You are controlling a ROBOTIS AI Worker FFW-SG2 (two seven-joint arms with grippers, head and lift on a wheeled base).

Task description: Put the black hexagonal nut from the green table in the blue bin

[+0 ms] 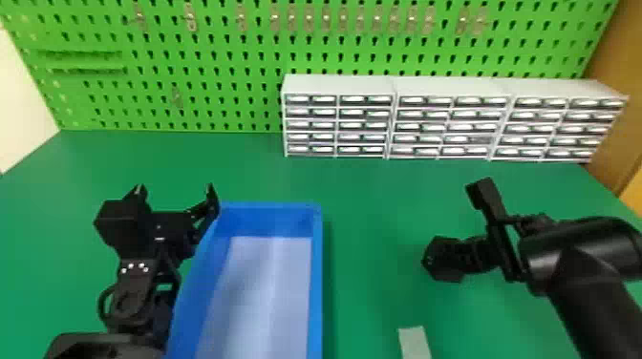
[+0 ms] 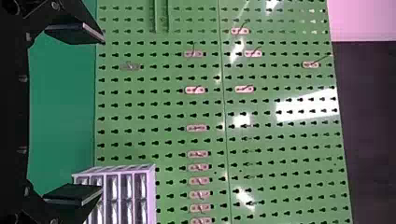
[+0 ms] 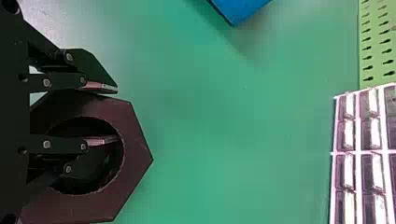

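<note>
To the right of the blue bin (image 1: pixel 316 277), my right gripper (image 1: pixel 477 253) has hold of the black hexagonal nut (image 1: pixel 442 262). In the right wrist view that gripper (image 3: pixel 116 113) is shut on one side of the nut (image 3: pixel 135 163), one finger outside it and the other in its round hole. A corner of the bin (image 3: pixel 238 9) shows there too. My left gripper (image 1: pixel 174 190) is open by the bin's far left corner, one finger close to the rim. Nothing sits between its wide-apart fingers in the left wrist view, where the left gripper (image 2: pixel 102 115) faces the pegboard.
White drawer cabinets (image 1: pixel 339 86) stand at the back right of the green table (image 1: pixel 372 191), before a green pegboard (image 1: pixel 229 52) with metal hooks. A small pale strip (image 1: pixel 414 341) lies near the front, right of the bin.
</note>
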